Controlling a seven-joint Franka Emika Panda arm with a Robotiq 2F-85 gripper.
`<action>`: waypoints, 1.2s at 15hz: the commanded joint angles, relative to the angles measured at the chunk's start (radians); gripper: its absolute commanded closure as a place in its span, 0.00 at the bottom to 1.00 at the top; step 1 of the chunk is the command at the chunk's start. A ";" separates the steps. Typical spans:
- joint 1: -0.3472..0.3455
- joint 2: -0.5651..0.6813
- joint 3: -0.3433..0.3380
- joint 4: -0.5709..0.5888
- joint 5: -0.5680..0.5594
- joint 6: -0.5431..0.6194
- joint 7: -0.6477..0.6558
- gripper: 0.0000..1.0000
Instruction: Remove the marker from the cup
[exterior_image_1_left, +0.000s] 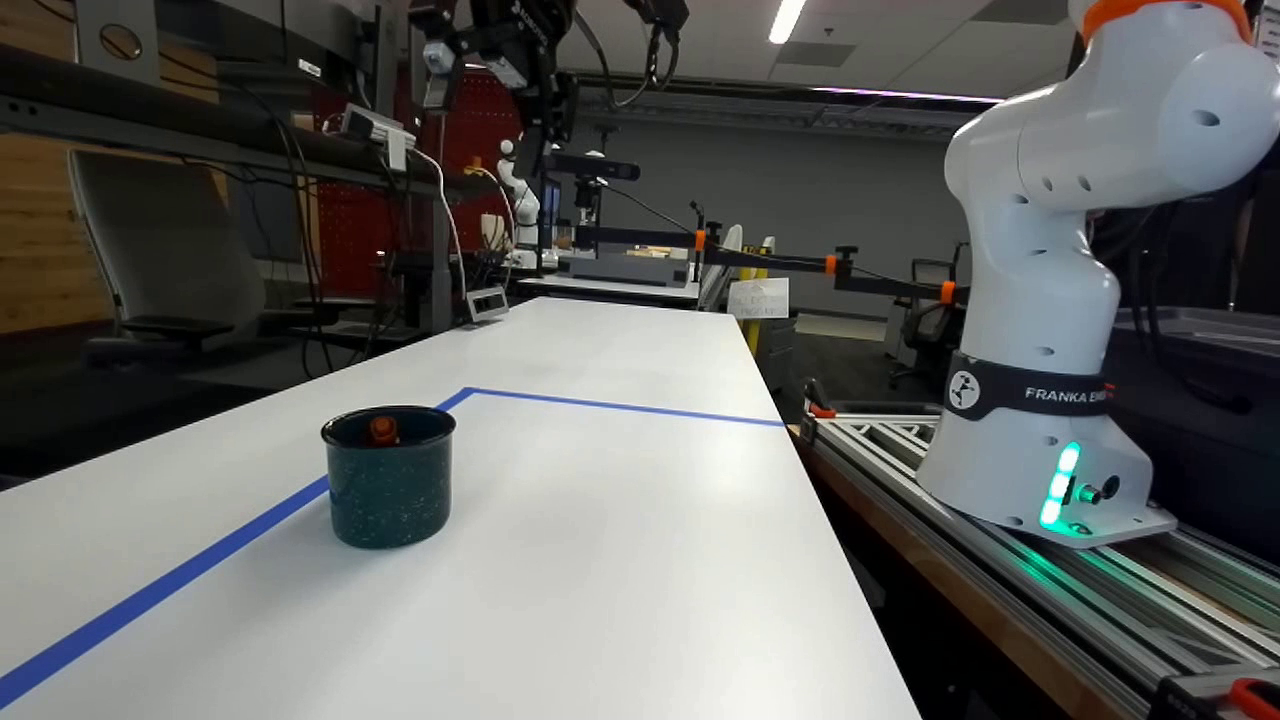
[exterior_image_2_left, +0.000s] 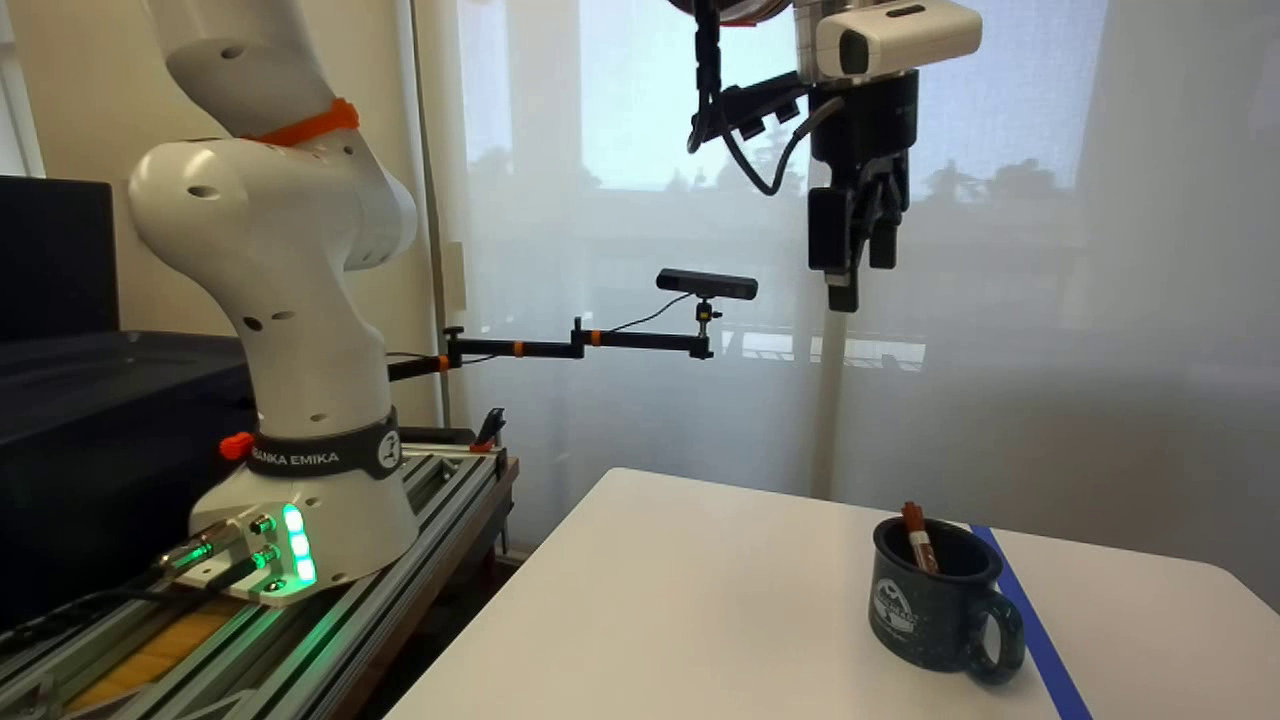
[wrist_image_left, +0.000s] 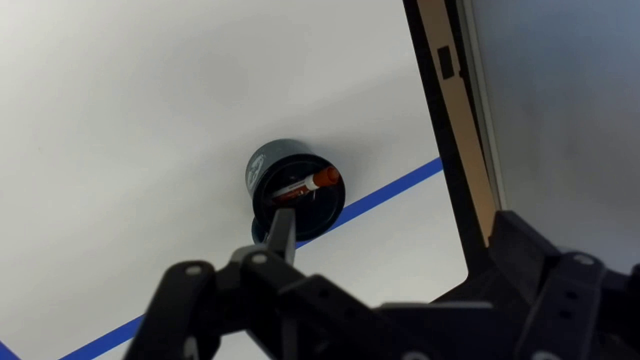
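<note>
The dark teal-green cup (exterior_image_1_left: 390, 500) stands upright on the white table; it also shows in an exterior view (exterior_image_2_left: 915, 620) with its handle, and in the wrist view (wrist_image_left: 320, 220). The red-orange marker (exterior_image_2_left: 918, 538) with a white band leans inside the cup, its upper end just above the rim. In the wrist view the marker (wrist_image_left: 306, 186) lies across the opening; in an exterior view only its end (exterior_image_1_left: 383, 431) shows. My gripper (exterior_image_2_left: 862, 278) is open and empty, high above the table. In the wrist view the gripper (wrist_image_left: 395, 215) has its fingers wide apart, the left one overlapping the cup's near rim.
A blue tape line (exterior_image_1_left: 250, 530) runs along the white table (exterior_image_1_left: 620, 520) beside the cup. A camera on a jointed black arm (exterior_image_2_left: 640, 342) reaches out beyond the table. The wrist view shows the table's edge and rounded corner (wrist_image_left: 465, 272) at the right.
</note>
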 joint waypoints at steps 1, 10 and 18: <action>-0.021 0.035 0.008 0.016 0.042 0.056 0.098 0.00; -0.007 0.160 -0.040 0.061 0.341 0.051 -0.006 0.00; -0.028 0.275 -0.041 0.106 0.464 -0.003 -0.044 0.00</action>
